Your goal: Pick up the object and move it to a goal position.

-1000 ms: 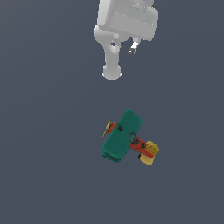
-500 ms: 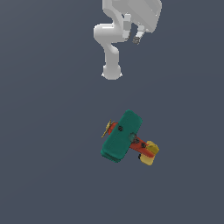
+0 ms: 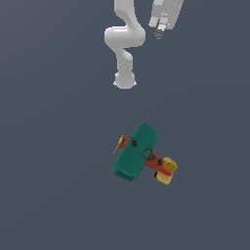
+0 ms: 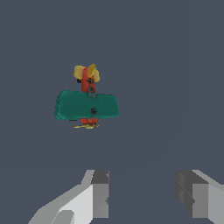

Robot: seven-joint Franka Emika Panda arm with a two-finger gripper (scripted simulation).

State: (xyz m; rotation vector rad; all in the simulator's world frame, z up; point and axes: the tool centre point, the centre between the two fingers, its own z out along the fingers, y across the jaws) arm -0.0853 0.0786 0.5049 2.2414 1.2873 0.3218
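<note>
The object is a small toy biplane (image 3: 138, 152) with teal-green wings, a red body, a yellow tail and a yellow propeller. It lies on the dark grey floor below the middle of the exterior view. The wrist view shows the biplane (image 4: 86, 105) from above, well ahead of my fingers. My gripper (image 3: 160, 28) hangs high at the top edge of the exterior view, far from the biplane and toward that view's right. In the wrist view my gripper (image 4: 146, 197) is open, its fingers (image 4: 99, 194) spread wide with nothing between them.
The white arm (image 3: 125, 46) curves down to its round base (image 3: 124, 80) on the floor, behind the biplane in the exterior view. Plain dark grey floor (image 3: 53, 146) surrounds the toy on all sides.
The arm has lifted and swung toward the exterior view's right, so the gripper now sits at the top edge. The biplane has not moved.
</note>
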